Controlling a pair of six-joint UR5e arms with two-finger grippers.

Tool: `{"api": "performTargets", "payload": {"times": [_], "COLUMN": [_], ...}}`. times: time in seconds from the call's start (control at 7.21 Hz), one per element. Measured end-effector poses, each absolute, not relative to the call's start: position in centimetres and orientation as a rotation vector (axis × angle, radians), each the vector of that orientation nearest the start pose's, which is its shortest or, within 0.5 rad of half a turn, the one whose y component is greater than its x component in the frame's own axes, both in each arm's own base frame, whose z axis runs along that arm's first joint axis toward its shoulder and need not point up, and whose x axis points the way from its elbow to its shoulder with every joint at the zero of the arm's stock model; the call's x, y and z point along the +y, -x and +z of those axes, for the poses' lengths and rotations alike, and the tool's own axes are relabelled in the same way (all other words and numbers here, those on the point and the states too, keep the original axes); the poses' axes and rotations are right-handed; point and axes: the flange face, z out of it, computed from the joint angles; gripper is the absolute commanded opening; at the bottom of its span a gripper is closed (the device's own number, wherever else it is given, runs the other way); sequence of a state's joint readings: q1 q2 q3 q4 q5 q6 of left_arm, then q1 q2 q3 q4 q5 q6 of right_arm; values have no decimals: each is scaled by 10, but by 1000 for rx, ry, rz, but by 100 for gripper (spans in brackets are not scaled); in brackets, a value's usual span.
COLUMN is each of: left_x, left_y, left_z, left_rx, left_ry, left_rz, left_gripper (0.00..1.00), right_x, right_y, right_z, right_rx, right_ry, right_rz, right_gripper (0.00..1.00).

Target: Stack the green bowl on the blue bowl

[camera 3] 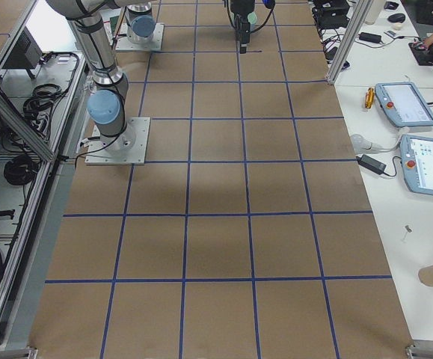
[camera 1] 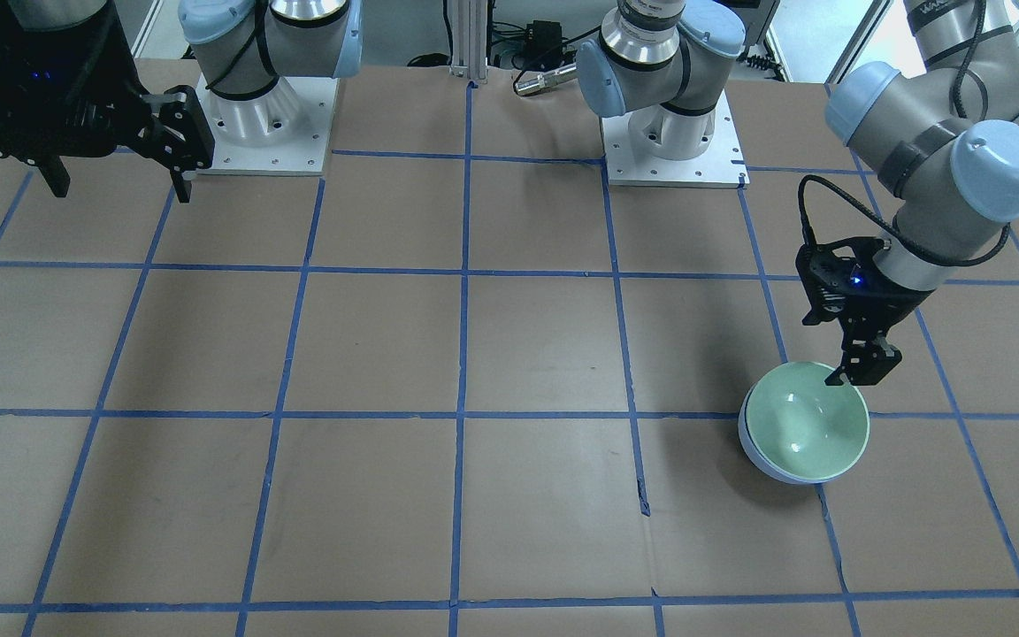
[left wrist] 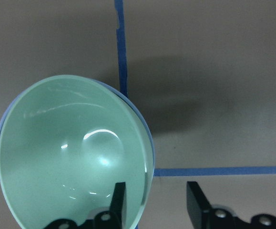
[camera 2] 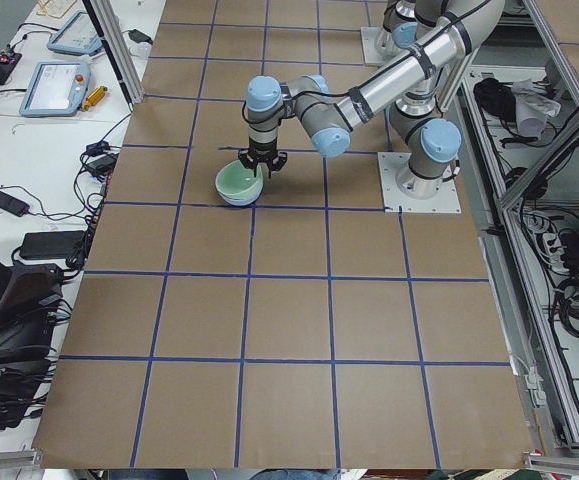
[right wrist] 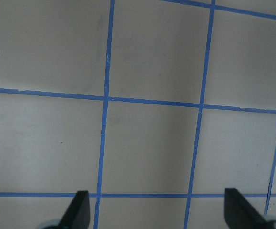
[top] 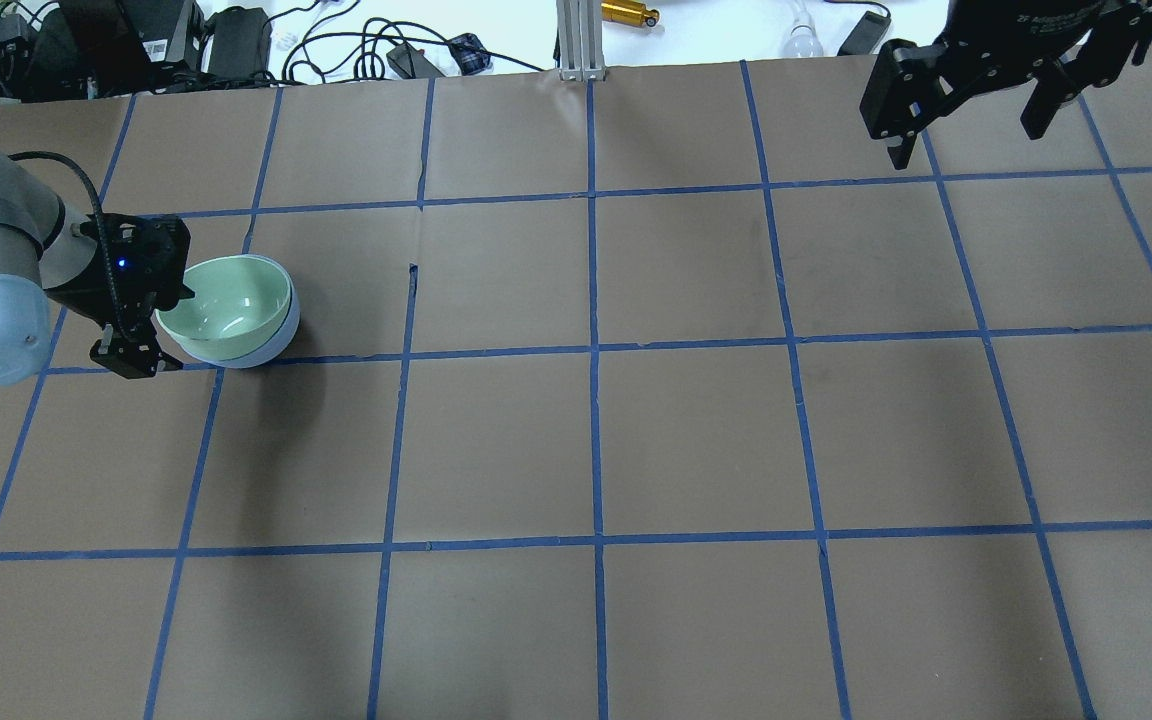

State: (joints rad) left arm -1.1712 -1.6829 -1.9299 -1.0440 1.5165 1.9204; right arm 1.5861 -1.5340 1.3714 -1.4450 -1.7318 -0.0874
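Note:
The green bowl (camera 1: 806,425) sits nested inside the blue bowl (camera 1: 759,458), slightly tilted, on the robot's left side of the table; only the blue bowl's outer wall (top: 274,343) shows below the green bowl (top: 226,297). My left gripper (camera 1: 863,373) is open and is raised above the green bowl's near rim. In the left wrist view (left wrist: 154,202) one finger is above the green bowl (left wrist: 71,152) and one outside, with a gap to the rim. My right gripper (top: 966,140) is open, empty and raised far off at the other side.
The table (top: 596,440) is covered in brown paper with a blue tape grid. The arm bases (camera 1: 673,150) stand at the robot's edge. Cables and devices (top: 386,50) lie beyond the far edge. The right wrist view shows only grid beneath the right gripper (right wrist: 159,210).

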Motion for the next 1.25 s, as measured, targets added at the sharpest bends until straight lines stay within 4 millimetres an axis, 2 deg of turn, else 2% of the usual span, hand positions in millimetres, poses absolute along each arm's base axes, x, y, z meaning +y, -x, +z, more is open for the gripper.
{"api": "performTargets", "payload": {"times": [0.14,0.28,0.42,0.69,0.83,1.25], "left_x": [-522,-527,-529,-521,-513,-495], "left_y": [-55,-34,-5,53,74,110], "left_z": [332,359,388,426,438,456], "left_rx": [2306,2391,2472,2623,2736,3004], "left_ry": [-2117,-2065,-2004,-1823,-1640,-1049], "left_rz": [-118,-107,-89,-72,-77,-88], "left_gripper": [100,100,100,100,100,100], "right_x": [-504,-504,-504,-504,-504,-504], "right_y": [-125,-125,-125,-125,-125,-125], "right_z": [556,556,556,556,556,556], "right_rx": [3299,3299,3299,3299,3299,3299], "right_ry": [165,165,165,165,165,165], "right_rz": [-51,-51,-51,-51,-51,-51], "right_gripper": [100,100,100,100,100,100]}}
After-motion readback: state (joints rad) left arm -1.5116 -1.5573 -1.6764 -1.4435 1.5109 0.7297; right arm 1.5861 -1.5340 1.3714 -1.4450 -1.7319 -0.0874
